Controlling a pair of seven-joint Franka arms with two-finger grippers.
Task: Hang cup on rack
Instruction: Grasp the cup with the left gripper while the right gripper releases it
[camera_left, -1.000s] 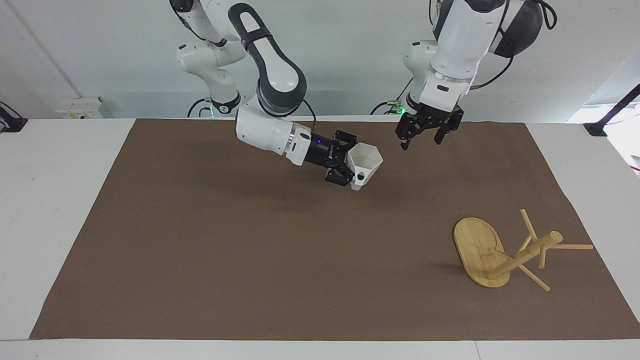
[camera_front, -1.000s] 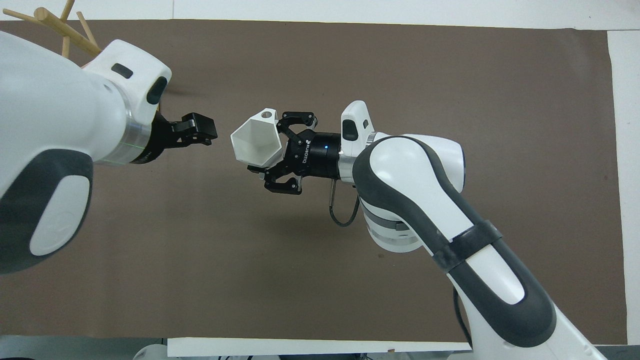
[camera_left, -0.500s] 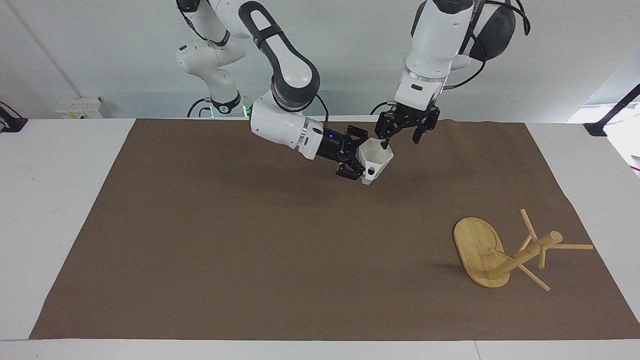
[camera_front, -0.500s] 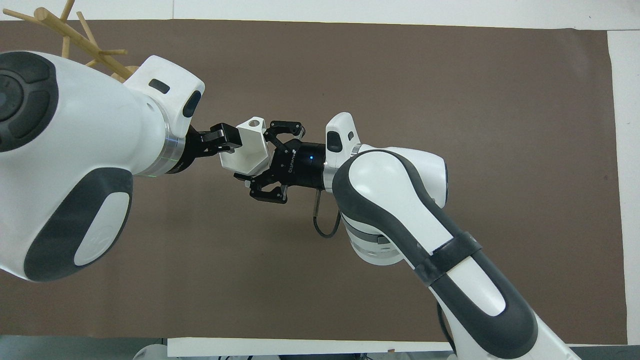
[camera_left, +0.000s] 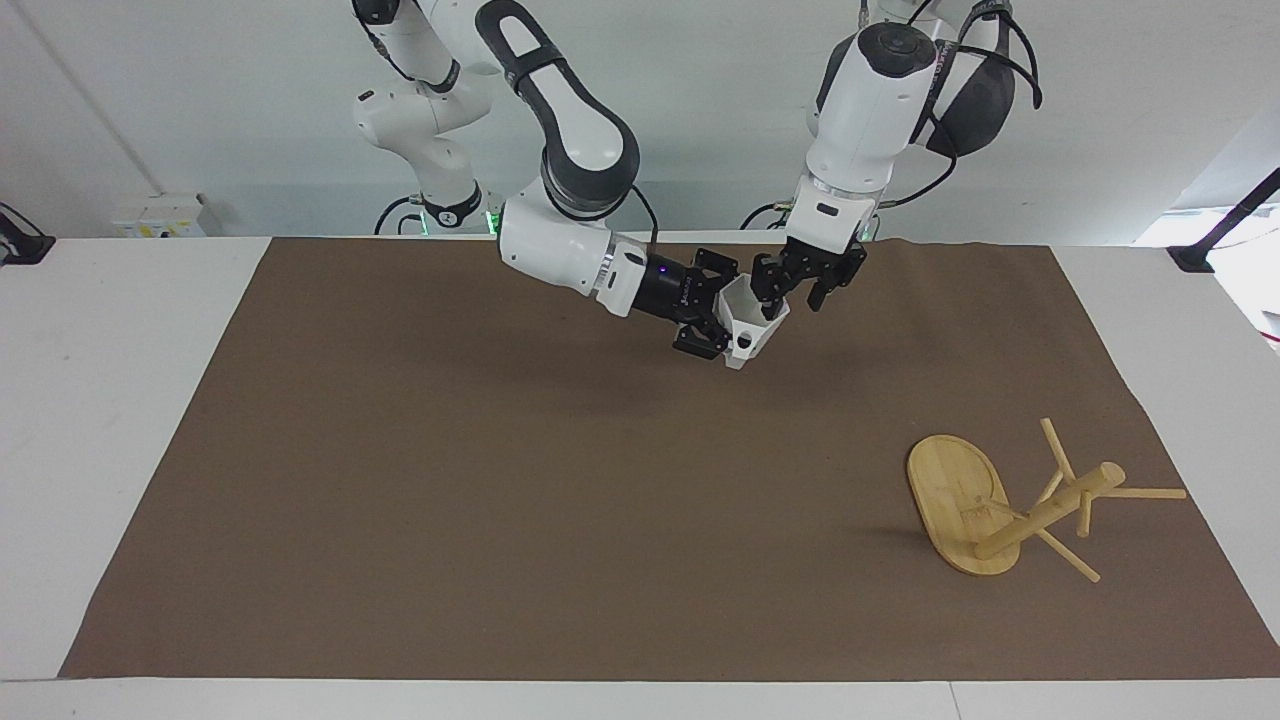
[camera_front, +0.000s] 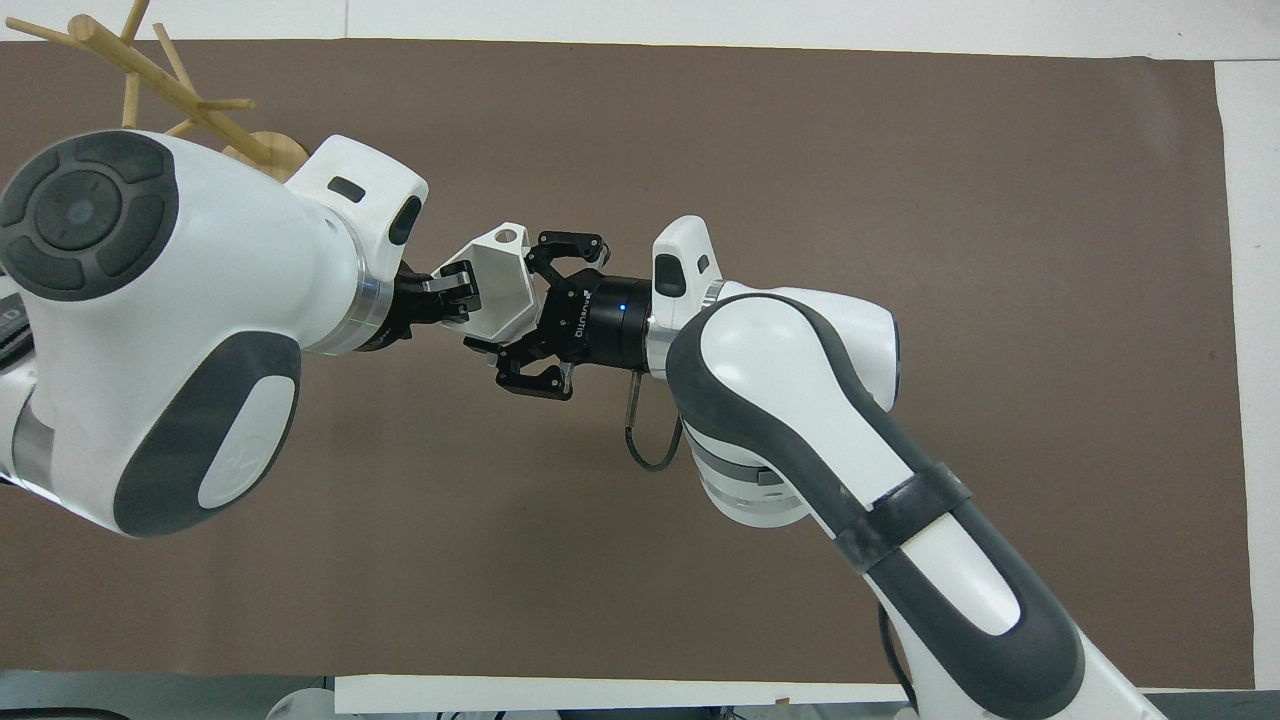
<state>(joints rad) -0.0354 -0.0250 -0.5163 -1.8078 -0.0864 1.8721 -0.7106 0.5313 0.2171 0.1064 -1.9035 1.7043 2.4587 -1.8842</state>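
1. Cup (camera_left: 752, 322) hangs over the brown mat (camera_left: 500, 480), clamped at its base in my right gripper (camera_left: 715, 325), mouth turned toward my other arm.
2. My left gripper (camera_left: 790, 285) has one finger dipped inside the rim; I cannot tell whether it has pinched the wall.
3. Risk, as I judge it: if my right jaws let go before that pinch holds, the cup falls.
4. Rack (camera_left: 1010, 505) stands upright toward the left arm's end, so its pegs slant up to hang from.
5. Nothing shows inside the cup except that finger.

Even, bright light fell from above; soft shadows lay on the brown mat (camera_left: 500, 480) beneath the arms. Both views were sharp, without glare.
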